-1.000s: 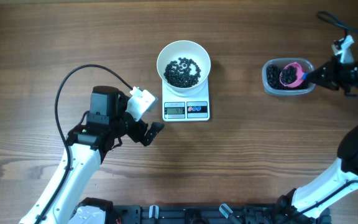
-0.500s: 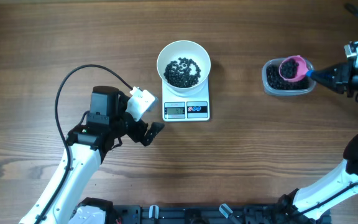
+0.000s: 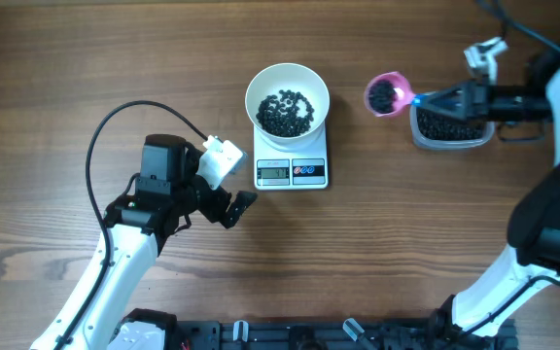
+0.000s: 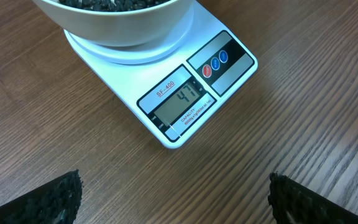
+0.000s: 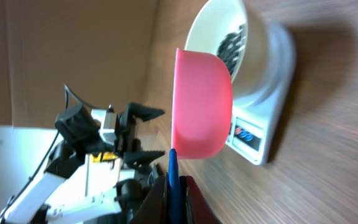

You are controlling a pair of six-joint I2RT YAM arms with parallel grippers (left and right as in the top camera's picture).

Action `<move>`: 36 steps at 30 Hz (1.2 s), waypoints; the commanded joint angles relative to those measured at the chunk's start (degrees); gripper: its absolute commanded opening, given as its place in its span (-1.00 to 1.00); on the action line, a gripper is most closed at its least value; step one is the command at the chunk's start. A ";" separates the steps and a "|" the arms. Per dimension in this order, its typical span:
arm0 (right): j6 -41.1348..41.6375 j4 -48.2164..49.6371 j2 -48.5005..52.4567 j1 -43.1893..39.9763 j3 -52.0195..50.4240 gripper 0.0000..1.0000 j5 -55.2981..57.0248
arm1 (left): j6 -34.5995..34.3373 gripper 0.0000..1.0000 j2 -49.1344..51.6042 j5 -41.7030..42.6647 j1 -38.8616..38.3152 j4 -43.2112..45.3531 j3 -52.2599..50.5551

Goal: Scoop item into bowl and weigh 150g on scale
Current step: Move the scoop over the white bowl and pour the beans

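Observation:
The white bowl (image 3: 287, 99) stands on the scale (image 3: 291, 171) with a layer of black beads, the item (image 3: 286, 113), inside. My right gripper (image 3: 434, 99) is shut on the blue handle (image 5: 173, 174) of a pink scoop (image 3: 384, 94). The scoop is loaded with beads and hangs above the table between the clear tub (image 3: 447, 126) and the bowl. In the right wrist view the scoop (image 5: 202, 106) sits in front of the bowl (image 5: 241, 43). My left gripper (image 3: 236, 206) rests open near the scale's front-left corner. The scale's display (image 4: 182, 102) shows between its spread fingers (image 4: 48, 202).
The clear plastic tub at the right holds more black beads, under my right arm. My left arm (image 3: 154, 199) and its cable (image 3: 115, 122) occupy the left half of the wooden table (image 3: 406, 243). A dark rail runs along the front edge.
My right gripper has lifted the loaded pink scoop out of the tub and carried it left toward the bowl. The left arm has not moved.

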 commanded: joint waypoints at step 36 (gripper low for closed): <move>41.31 27.19 -3.34 53.05 15.98 -0.91 88.43 | -0.33 1.00 0.07 0.87 0.24 0.13 -0.37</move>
